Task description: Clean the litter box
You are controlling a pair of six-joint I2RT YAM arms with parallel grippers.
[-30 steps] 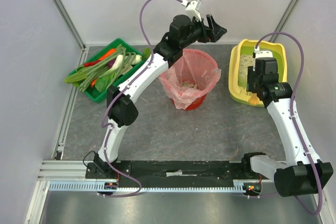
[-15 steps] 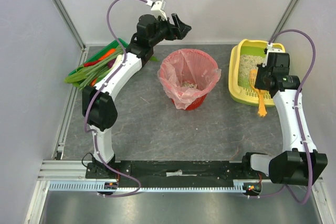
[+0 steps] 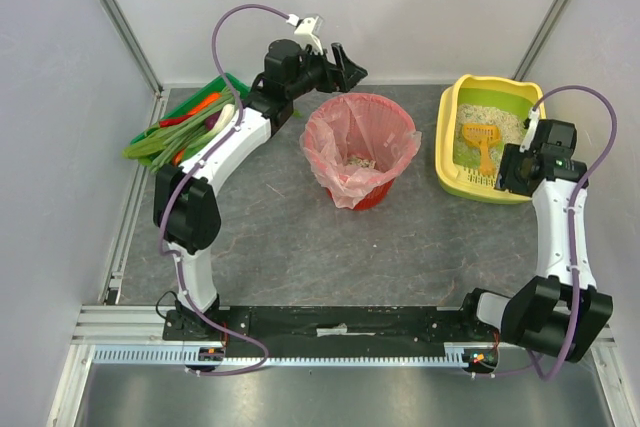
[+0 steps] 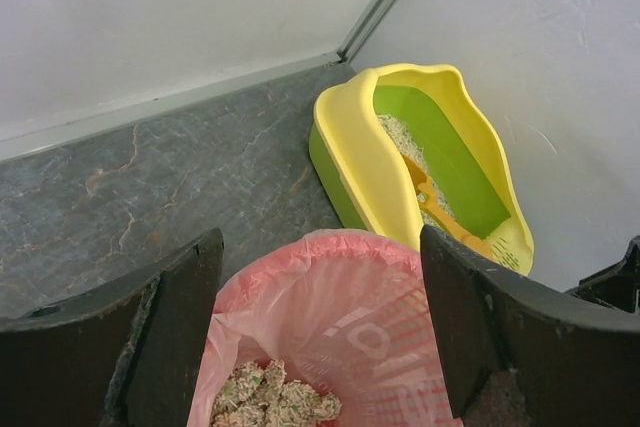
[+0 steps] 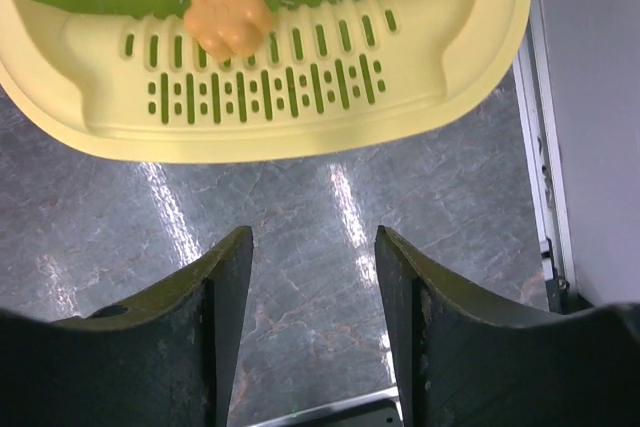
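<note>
From above, the litter box (image 3: 447, 152) sits at the upper right with an orange scoop (image 3: 481, 141) lying inside, the right gripper (image 3: 508, 177) by its lower edge and the left gripper (image 3: 350, 65) above the central red basket (image 3: 370, 199). In the left wrist view, those jaws gape empty over the pink bag (image 4: 330, 272), the box at upper right. In the right wrist view, the jaws stand apart, holding nothing, the box's slotted rim across the top
</note>
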